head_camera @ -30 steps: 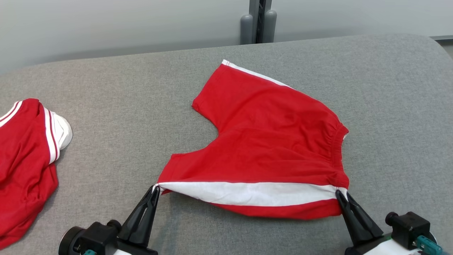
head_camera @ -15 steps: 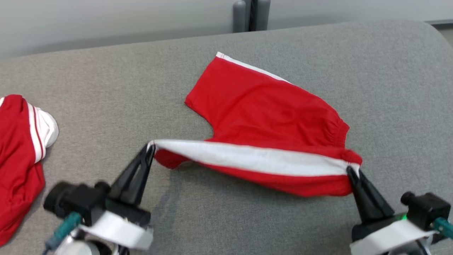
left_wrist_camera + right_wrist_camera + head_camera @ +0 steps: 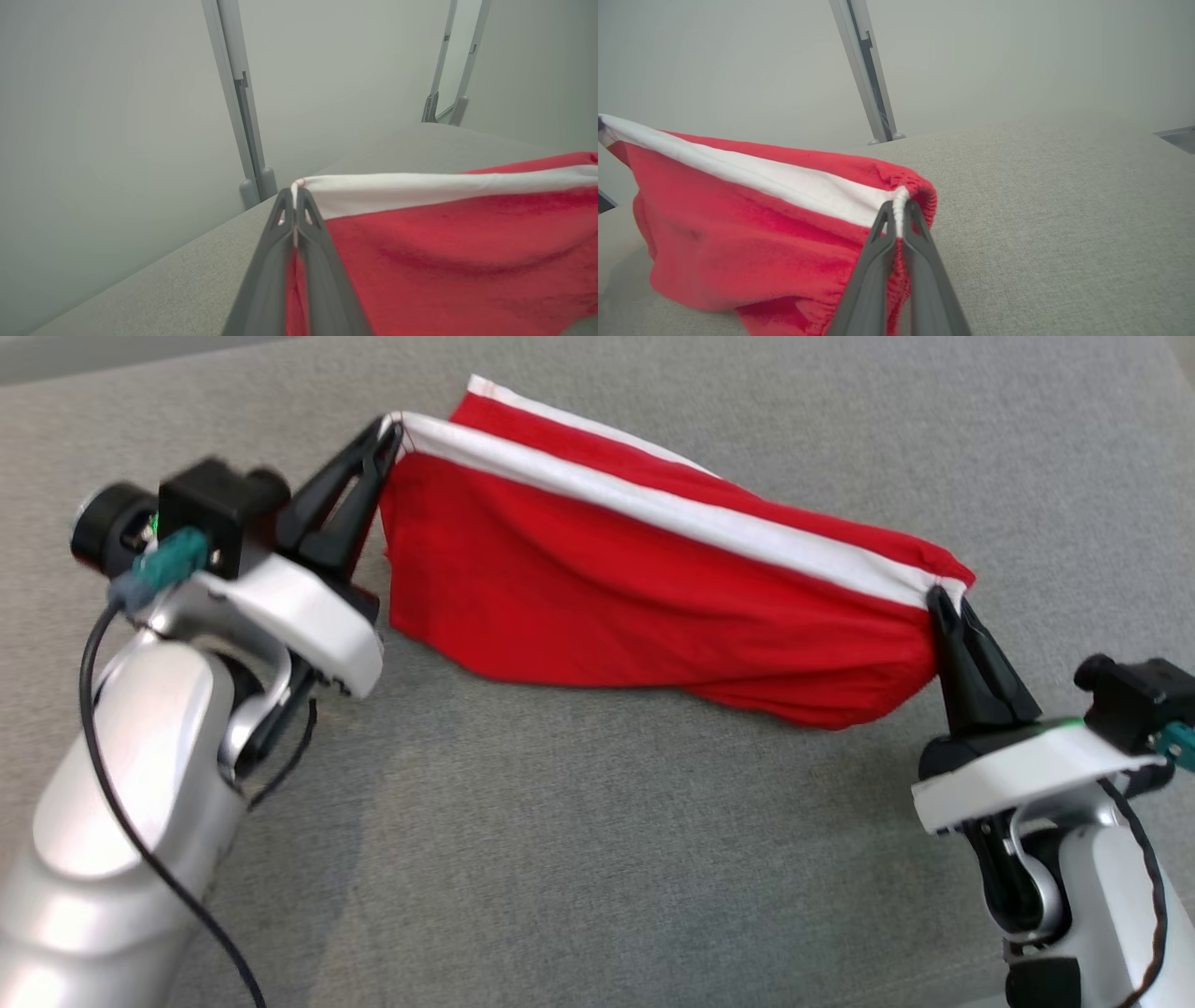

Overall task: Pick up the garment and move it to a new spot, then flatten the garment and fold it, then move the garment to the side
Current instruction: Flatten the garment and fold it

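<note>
Left tool (image 3: 397, 427): pinching garment (image 3: 635, 579) at hem corner.
Right tool (image 3: 934, 593): pinching waistband corner.
Garment: mid-counter (image 3: 597, 849), striped edge aloft.
Change: striped edge lifted, swung toward far edge; fold under way.

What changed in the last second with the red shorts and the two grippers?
Left gripper and right gripper raised the near edge of the white-striped red shorts off the grey fabric surface and carried it away from the robot, over the far half; cloth hangs beneath it. The head camera shifted too. Unchanged: both stay shut on the same two corners.
</note>
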Controlling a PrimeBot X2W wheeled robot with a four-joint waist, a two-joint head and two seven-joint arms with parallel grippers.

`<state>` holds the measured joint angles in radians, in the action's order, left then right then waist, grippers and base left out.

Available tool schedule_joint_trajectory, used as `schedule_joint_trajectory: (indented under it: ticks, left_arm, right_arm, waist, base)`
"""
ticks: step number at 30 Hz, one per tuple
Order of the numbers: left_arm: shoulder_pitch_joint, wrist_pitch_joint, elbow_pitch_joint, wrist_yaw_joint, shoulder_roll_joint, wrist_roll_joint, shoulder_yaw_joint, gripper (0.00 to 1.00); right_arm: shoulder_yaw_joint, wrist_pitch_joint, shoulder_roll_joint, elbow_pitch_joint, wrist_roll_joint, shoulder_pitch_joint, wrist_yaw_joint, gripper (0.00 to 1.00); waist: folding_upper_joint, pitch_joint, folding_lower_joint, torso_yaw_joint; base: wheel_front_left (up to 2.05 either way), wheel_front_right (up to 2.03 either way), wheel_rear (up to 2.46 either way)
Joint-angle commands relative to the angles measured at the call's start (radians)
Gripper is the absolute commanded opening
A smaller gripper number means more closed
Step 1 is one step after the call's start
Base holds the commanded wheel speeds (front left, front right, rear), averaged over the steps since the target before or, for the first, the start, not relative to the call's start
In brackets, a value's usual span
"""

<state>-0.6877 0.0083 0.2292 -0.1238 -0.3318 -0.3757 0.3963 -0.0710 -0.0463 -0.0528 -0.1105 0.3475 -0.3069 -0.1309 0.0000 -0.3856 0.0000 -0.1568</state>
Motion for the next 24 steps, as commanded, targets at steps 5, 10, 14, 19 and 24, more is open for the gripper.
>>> schedule_joint_trajectory:
  ticks: [5,10,14,19,24]
  left_arm:
    - [-0.161,-0.011,0.193,-0.006,0.002,-0.046,0.087,0.0]
    - [-0.283,-0.043,0.39,-0.005,0.016,-0.109,0.17,0.0]
    - [-0.355,-0.073,0.518,-0.006,0.03,-0.155,0.216,0.0]
    - [-0.421,-0.128,0.64,-0.006,0.038,-0.194,0.262,0.0]
    - [-0.472,-0.159,0.736,-0.006,0.044,-0.225,0.308,0.0]
  right_arm:
    - [-0.033,-0.038,0.0,-0.095,0.057,-0.091,0.0,0.0]
    - [-0.081,-0.076,0.0,-0.187,0.105,-0.163,0.0,0.0]
    - [-0.124,-0.101,0.0,-0.243,0.128,-0.215,0.0,0.0]
    - [-0.171,-0.124,-0.001,-0.301,0.152,-0.257,0.0,0.0]
    - [-0.22,-0.146,-0.001,-0.344,0.181,-0.287,0.0,0.15]
  waist:
    - [0.0,-0.071,0.0,-0.062]
    - [0.0,-0.1,0.0,-0.082]
    - [0.0,-0.117,0.0,-0.093]
    - [0.0,-0.125,0.0,-0.106]
    - [0.0,-0.129,0.0,-0.127]
  base:
    - [0.0,0.0,0.0]
    - [0.0,0.0,0.0]
    - [0.0,0.0,0.0]
    - [0.0,0.0,0.0]
    - [0.0,0.0,0.0]
